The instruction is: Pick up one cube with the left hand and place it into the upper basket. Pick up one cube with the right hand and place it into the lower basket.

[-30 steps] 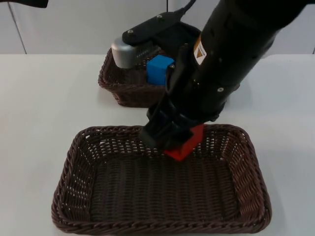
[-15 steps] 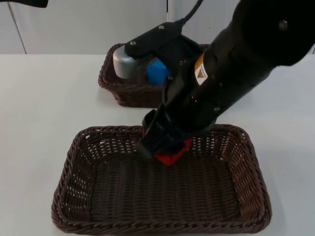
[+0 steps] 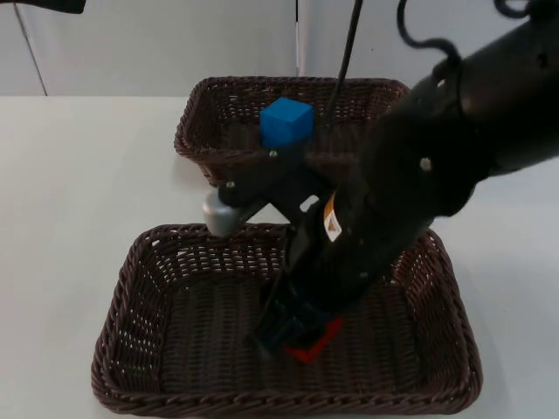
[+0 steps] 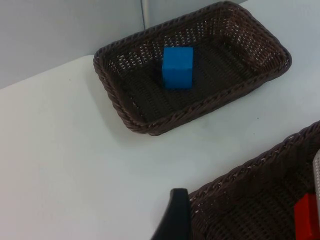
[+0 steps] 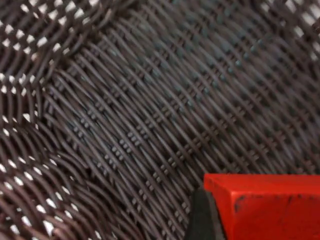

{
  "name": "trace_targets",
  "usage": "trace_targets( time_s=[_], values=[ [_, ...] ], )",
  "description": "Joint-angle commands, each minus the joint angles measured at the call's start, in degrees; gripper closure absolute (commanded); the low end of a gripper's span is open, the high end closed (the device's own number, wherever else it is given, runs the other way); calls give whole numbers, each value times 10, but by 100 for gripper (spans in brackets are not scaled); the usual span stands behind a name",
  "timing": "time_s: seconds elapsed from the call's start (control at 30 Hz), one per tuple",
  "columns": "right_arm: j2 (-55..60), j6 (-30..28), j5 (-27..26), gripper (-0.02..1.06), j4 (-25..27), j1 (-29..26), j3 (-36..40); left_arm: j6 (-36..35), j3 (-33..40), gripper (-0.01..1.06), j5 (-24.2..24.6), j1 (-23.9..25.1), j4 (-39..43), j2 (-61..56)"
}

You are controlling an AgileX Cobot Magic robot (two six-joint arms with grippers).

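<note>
A blue cube (image 3: 286, 123) (image 4: 177, 67) sits inside the upper basket (image 3: 188, 131) (image 4: 125, 115). My right gripper (image 3: 295, 337) reaches down into the lower basket (image 3: 122, 305) (image 4: 250, 170), shut on a red cube (image 3: 316, 342) (image 5: 265, 205) (image 4: 306, 222). The cube hangs just over the woven floor near the basket's middle front; I cannot tell whether it touches. One black finger (image 5: 202, 220) presses the cube's side. My left arm (image 3: 44, 4) waits at the back left, above the table beside both baskets.
The two brown wicker baskets stand one behind the other with a narrow strip of white table (image 3: 79, 175) between them. The grey partition wall (image 3: 131, 44) closes off the back. The right arm's bulk covers the lower basket's middle.
My right arm has come forward and down with the red cube, from the lower basket's back rim to deep inside it. The blue cube is now uncovered.
</note>
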Motion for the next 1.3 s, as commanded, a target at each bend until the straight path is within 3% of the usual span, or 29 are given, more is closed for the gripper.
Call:
trace_targets(
  time_s=[0.0, 0.4, 0.5, 0.7, 0.77, 0.87, 1.0, 1.27],
  values=[
    [7, 1, -18, 105, 1, -1, 1, -3, 3, 31, -2, -2, -3, -4],
    [15, 3, -24, 102, 4, -1, 1, -3, 3, 31, -2, -2, -6, -4],
    [16, 3, -24, 96, 6, -1, 1, -3, 3, 31, -2, -2, -6, -4],
    [26, 3, -17, 63, 6, -1, 1, -3, 3, 31, -2, -2, -10, -4],
    [26, 3, -16, 59, 6, -1, 1, -3, 3, 31, -2, -2, -11, -4],
    [26, 6, -13, 39, 6, -1, 1, -3, 3, 31, -2, -2, -14, -4],
    [26, 16, -16, 32, 6, -1, 1, -3, 3, 31, -2, -2, -15, -4],
    [-11, 16, 4, 32, 6, -1, -1, -2, 3, 31, -2, -2, -15, -4]
  ],
)
